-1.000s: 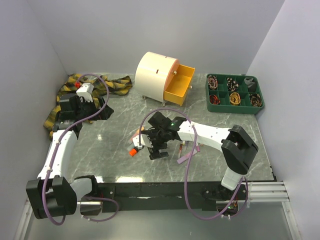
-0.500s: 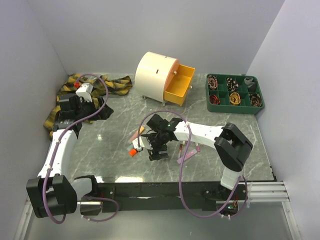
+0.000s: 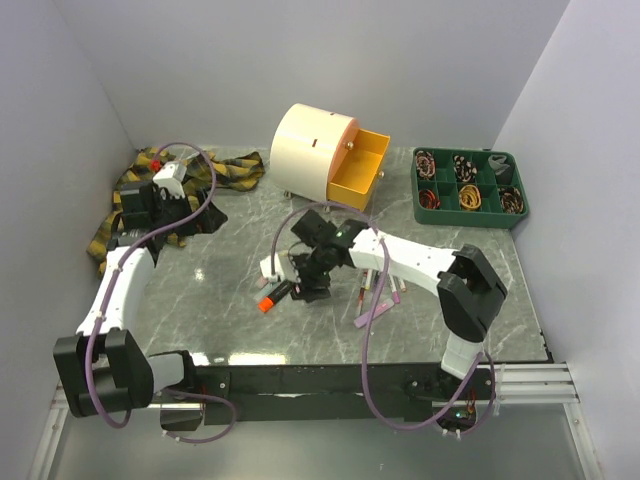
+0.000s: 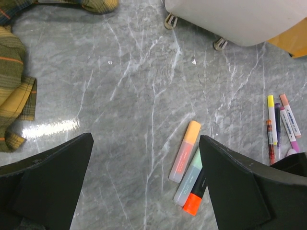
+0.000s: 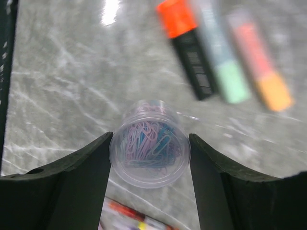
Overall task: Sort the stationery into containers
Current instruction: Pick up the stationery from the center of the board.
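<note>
The right gripper (image 5: 149, 165) pinches a small round clear plastic tub of coloured paper clips (image 5: 149, 143), one dark finger pressed against each side of it, above the grey marbled surface (image 5: 57, 81). Just beyond the tub in the right wrist view lie three stubby highlighters side by side: a black highlighter with an orange-red cap (image 5: 186, 45) nearest, a pale green highlighter (image 5: 221, 57) touching it, and an orange highlighter (image 5: 261, 62) on the far side. In the top view the right gripper (image 3: 308, 283) sits over the middle of the surface, with the highlighters to its left and a cluster of thin pens (image 3: 380, 288) to its right.

The left gripper (image 4: 144, 182) is spread wide with nothing between its fingers, held high above the surface. Ahead of it and to the right, the wrist view shows the same orange highlighter (image 4: 185, 151), green highlighter (image 4: 188, 177) and black highlighter (image 4: 196, 194), then further right the thin pens: a yellow-capped pen (image 4: 271, 120), a dark purple pen (image 4: 277, 124), a red pen (image 4: 270, 141) and a pink pen (image 4: 289, 122). A yellow-black plaid cloth (image 4: 14, 96) lies to its left.

Beyond the right gripper stands a cream cylindrical cabinet (image 3: 310, 150) with its orange drawer (image 3: 360, 170) pulled open, and further right a dark green multi-compartment plastic tray (image 3: 468, 190) holding coiled bands.
</note>
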Robot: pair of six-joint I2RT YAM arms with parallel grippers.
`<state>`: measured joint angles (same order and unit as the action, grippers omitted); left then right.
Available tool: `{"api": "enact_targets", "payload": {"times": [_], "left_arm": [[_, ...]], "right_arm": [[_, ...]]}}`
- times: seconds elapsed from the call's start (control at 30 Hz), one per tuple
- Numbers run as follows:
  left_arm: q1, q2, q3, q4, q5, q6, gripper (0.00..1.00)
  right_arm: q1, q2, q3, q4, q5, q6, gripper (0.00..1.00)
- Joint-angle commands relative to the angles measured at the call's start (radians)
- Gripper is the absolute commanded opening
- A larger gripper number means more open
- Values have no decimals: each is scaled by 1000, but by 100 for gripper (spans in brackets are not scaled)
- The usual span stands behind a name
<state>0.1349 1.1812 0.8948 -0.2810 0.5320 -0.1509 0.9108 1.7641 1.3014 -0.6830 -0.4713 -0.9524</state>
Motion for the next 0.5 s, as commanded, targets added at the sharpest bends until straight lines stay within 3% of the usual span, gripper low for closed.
{"api": "enact_targets", "payload": {"times": [0.0,0.2,0.47], "left_arm": [[3,49,113,2,37,19,99],[5,116,199,-4,62,8,99],[26,190,282,8,80,-6,99]], "right_arm": [[-58,-81,166,-72,0,24,33],[-102,-124,295,-157,28,62,31],[-289,-120,415,-154,75,132,32]]}}
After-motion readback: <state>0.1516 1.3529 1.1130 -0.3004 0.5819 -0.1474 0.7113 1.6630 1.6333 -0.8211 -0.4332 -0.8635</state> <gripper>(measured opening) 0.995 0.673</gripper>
